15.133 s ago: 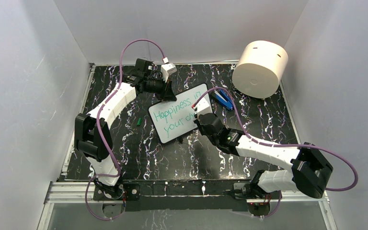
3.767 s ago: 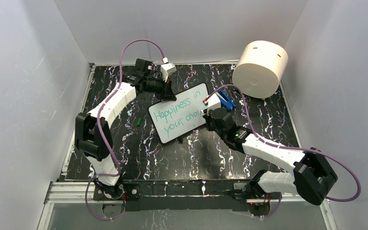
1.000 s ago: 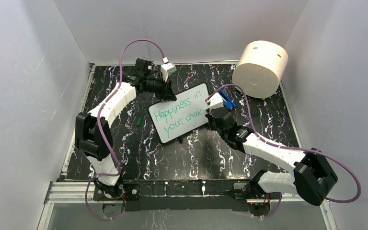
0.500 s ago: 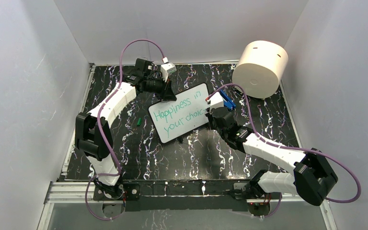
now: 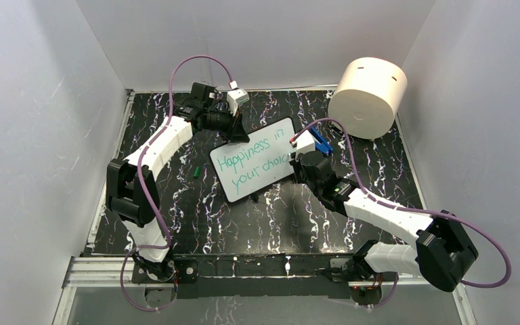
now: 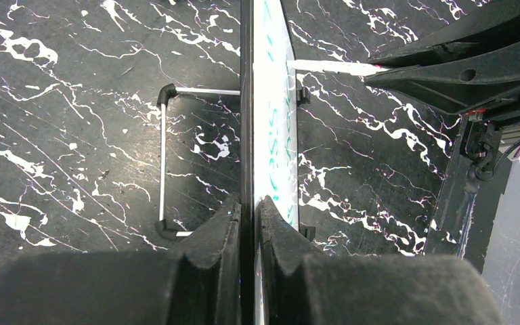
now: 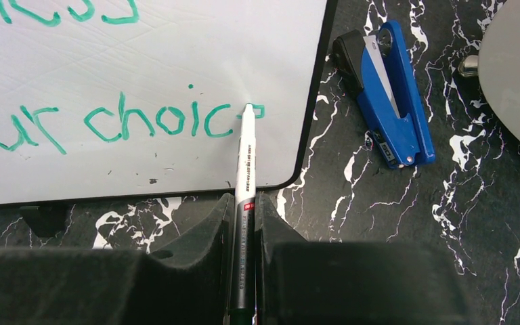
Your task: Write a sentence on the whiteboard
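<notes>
The whiteboard (image 5: 254,169) stands tilted on the black marbled table, with the teal sentence (image 5: 252,158) reading "Happiness in / your choic". My left gripper (image 6: 249,203) is shut on the board's far edge (image 6: 246,101), seen edge-on in the left wrist view. My right gripper (image 7: 244,200) is shut on a white marker (image 7: 245,159). Its tip touches the board (image 7: 176,54) just right of the last "c" of "choic" (image 7: 162,122), partway through the letter "e". In the top view the right gripper (image 5: 302,160) sits at the board's right end.
A blue stapler lies right of the board, also in the top view (image 5: 319,141). A big cream cylinder (image 5: 367,97) stands at the back right. A small green cap (image 5: 195,172) lies left of the board. The board's wire stand (image 6: 166,162) rests on the table.
The second line grew from "your ch" to "your choic". My right gripper with the marker moved right along the board. In the last second it barely moved. The left arm stayed still.
</notes>
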Controlling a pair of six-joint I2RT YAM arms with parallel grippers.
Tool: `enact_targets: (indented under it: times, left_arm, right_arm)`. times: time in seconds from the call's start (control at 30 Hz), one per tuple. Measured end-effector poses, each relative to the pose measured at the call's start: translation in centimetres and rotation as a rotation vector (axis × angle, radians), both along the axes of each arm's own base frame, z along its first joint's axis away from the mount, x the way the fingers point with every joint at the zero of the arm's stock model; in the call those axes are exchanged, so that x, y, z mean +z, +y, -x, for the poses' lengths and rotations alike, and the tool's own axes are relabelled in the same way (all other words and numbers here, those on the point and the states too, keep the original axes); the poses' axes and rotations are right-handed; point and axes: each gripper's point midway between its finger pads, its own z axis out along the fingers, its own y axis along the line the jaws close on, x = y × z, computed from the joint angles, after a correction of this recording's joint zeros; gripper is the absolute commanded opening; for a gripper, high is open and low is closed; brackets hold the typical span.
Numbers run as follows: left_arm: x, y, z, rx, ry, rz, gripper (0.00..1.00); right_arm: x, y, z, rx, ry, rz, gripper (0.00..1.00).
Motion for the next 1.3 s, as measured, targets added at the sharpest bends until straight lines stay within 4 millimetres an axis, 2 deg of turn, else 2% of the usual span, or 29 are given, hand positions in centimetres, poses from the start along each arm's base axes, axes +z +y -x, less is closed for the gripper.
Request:
enact_targets:
  times: [0.4, 0.7, 1.3]
  left_arm:
    - [0.0, 0.0, 0.0, 0.0, 0.0, 0.0, 0.0]
    - [0.0, 0.0, 0.0, 0.0, 0.0, 0.0, 0.0]
    - [0.0, 0.0, 0.0, 0.0, 0.0, 0.0, 0.0]
  right_arm:
    - [-0.2, 0.4, 0.4, 0.03, 0.016, -0.004, 0.0]
    - [-1.2, 0.1, 1.0, 0.035, 0.057, 0.019, 0.0]
    - [-1.1, -0.4, 0.8, 0.007, 0.049, 0.028, 0.0]
